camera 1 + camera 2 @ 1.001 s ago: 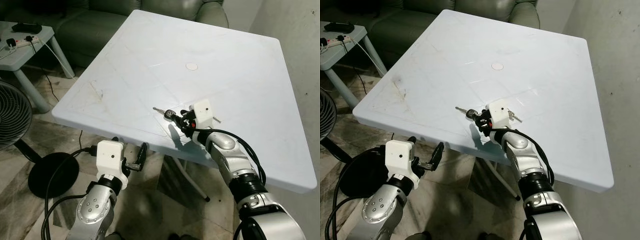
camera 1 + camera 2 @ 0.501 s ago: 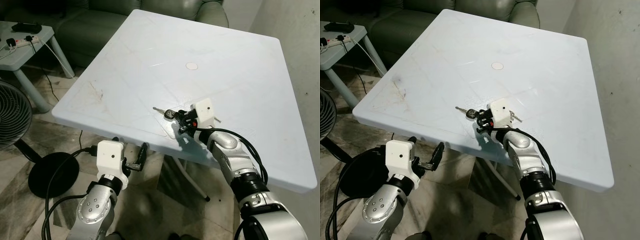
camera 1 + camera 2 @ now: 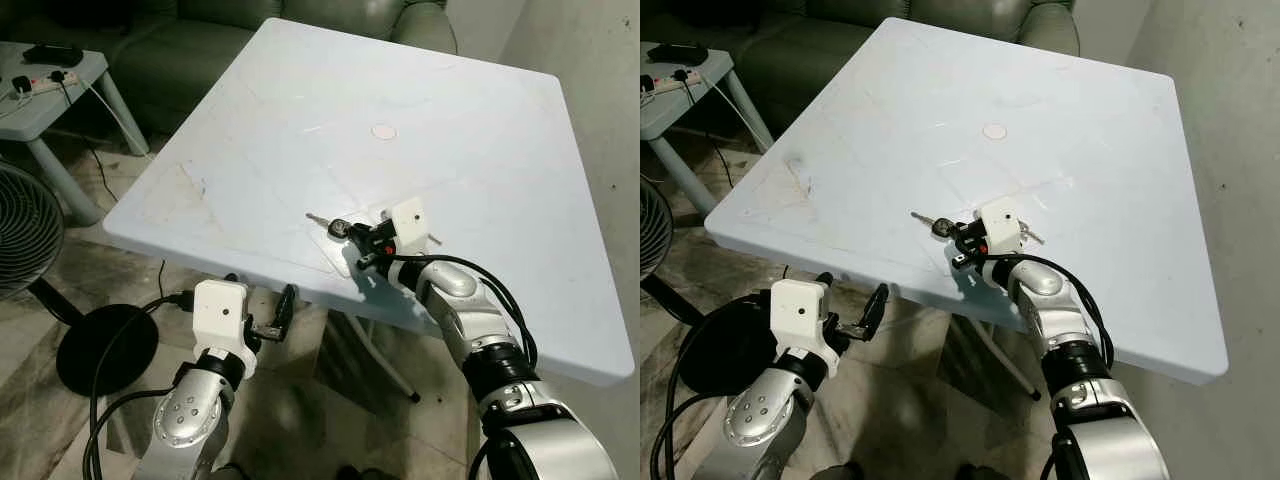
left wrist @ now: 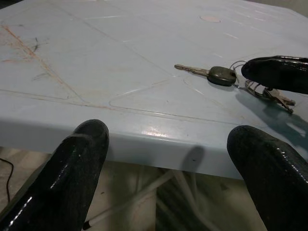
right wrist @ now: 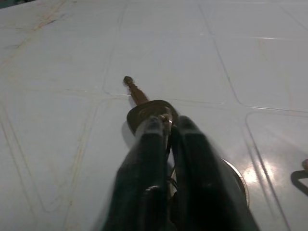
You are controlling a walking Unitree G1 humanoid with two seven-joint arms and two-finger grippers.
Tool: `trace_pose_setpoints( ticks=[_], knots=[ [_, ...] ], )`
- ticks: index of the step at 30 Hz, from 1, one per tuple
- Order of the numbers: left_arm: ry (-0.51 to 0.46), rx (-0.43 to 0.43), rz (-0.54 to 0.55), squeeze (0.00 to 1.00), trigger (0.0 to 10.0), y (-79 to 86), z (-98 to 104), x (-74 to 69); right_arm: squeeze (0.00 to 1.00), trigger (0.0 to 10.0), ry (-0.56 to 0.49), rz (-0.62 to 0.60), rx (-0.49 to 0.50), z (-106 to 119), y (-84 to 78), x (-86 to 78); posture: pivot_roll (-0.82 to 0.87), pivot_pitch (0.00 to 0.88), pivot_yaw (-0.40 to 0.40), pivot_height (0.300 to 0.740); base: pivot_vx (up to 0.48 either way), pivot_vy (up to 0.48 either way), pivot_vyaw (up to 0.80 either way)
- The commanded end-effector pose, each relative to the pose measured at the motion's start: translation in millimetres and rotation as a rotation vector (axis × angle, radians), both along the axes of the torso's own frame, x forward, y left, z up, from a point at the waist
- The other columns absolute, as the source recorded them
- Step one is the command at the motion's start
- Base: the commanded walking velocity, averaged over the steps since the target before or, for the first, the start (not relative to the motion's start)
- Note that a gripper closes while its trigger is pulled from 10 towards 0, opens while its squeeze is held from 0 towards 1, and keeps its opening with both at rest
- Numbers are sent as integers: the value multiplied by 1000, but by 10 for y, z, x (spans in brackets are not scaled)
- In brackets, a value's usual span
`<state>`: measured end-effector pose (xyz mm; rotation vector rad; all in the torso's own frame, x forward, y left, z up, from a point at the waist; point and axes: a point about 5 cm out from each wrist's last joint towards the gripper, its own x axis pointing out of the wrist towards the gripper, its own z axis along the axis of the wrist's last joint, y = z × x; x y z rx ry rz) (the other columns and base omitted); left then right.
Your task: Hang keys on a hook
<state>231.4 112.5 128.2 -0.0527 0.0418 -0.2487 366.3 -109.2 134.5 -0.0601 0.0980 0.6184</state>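
Note:
A bunch of keys lies on the white table [image 3: 470,130] near its front edge. The black-headed key [image 3: 338,227] points left, and smaller keys [image 4: 275,96] lie on the same ring. My right gripper [image 3: 361,243] rests low over the table at the bunch. In the right wrist view its fingers [image 5: 153,144] are pressed together on the ring just behind the key head [image 5: 148,109]. My left gripper [image 4: 168,139] hangs just in front of the table's front edge, open and holding nothing.
A round white mark [image 3: 383,131] sits mid-table. A standing fan [image 3: 25,235] and a small side table [image 3: 60,90] with a power strip are at the left. A green sofa [image 3: 190,45] runs behind. A wall [image 3: 600,60] stands close on the right.
My right gripper has stayed in place at the key ring. The keys lie where they were, and the left arm has not moved.

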Motion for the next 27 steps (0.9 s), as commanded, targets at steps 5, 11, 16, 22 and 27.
trace_pose_setpoints(
  ticks=[5,11,16,22,27],
  knots=[
    [-1,-9,9,0,10000,9,27,-15,369,10000,-10,4,-6,32,-1,20,131,186,-60,740,0,0,0],
    [-2,-10,10,0,10000,12,33,-7,353,0,-31,5,7,54,-16,17,131,188,-60,740,0,0,0],
    [-2,-12,12,0,10000,13,35,-2,208,1098,-32,12,6,54,-14,17,131,187,-59,740,0,0,0],
    [-3,-11,11,0,10000,15,39,3,0,10000,-10,21,-17,33,-6,24,132,187,-59,740,0,0,0],
    [-3,-13,11,0,10000,13,41,4,0,10000,-6,60,-18,32,16,9,131,188,-60,740,0,0,0]
  ],
)
